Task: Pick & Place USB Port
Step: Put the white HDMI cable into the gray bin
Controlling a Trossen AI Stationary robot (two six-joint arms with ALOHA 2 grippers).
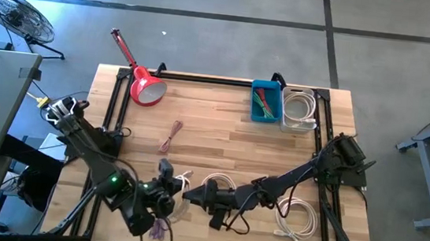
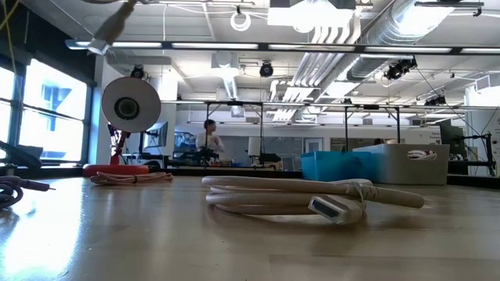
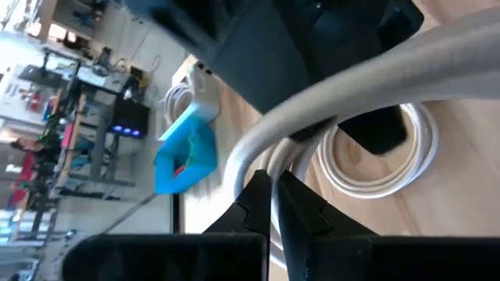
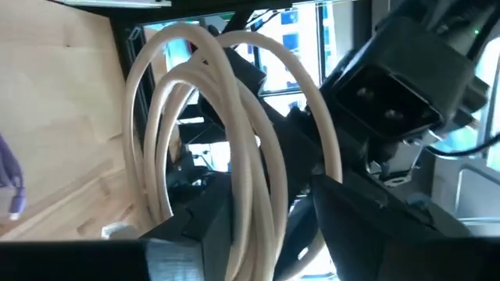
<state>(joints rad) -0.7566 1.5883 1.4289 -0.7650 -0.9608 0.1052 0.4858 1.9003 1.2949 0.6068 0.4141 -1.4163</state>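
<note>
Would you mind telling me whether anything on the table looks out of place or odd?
Yes: a purple cable sits at the table's very front edge beneath the left hand.

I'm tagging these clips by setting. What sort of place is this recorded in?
Probably an industrial lab or workshop. The low view shows exposed ceiling ducts, strip lights and benches with equipment behind the wooden table; the high view shows a bare concrete floor and a standing fan.

Lamp (image 1: 146,88) at the table's (image 1: 214,128) far left; two bins (image 1: 267,102) side by side at far right. Coiled cable (image 1: 298,220) lies at near right, bundled cord (image 1: 171,135) left of centre.
</note>
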